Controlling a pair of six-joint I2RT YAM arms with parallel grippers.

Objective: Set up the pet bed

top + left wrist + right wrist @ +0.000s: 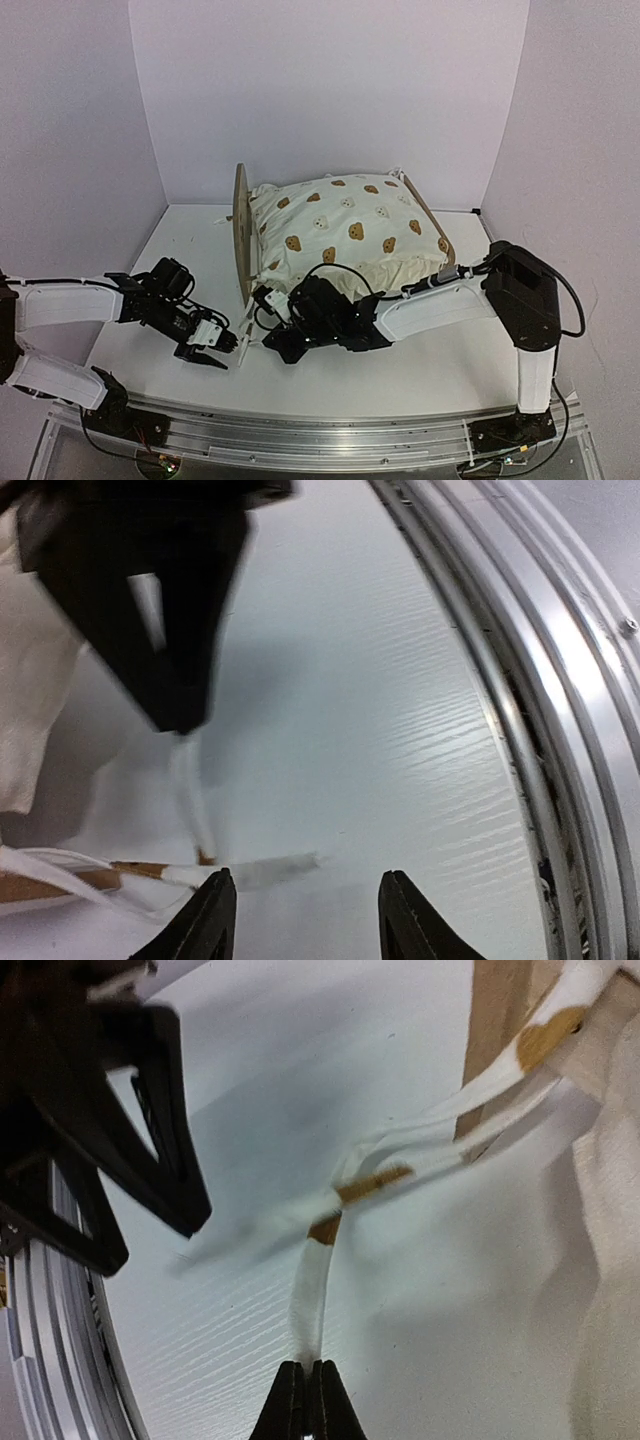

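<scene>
The pet bed (345,232) stands mid-table, its rounded light-wood end board (241,235) facing left and a cream bear-print cushion piled on top. By the bed's near left corner my right gripper (272,342) is shut on a white tie string (318,1290). That string runs back to a crossing of strings by the end board (500,1040). My left gripper (305,908) stands open just left of it, low over the table. A blurred string end (275,868) lies beside its left fingertip (212,910), not between the fingers. Each wrist view shows the other gripper close ahead.
White walls close in the table on three sides. A metal rail (320,432) runs along the near edge, close to the left gripper on its right side (560,680). Cream cloth (610,1220) hangs beside the strings.
</scene>
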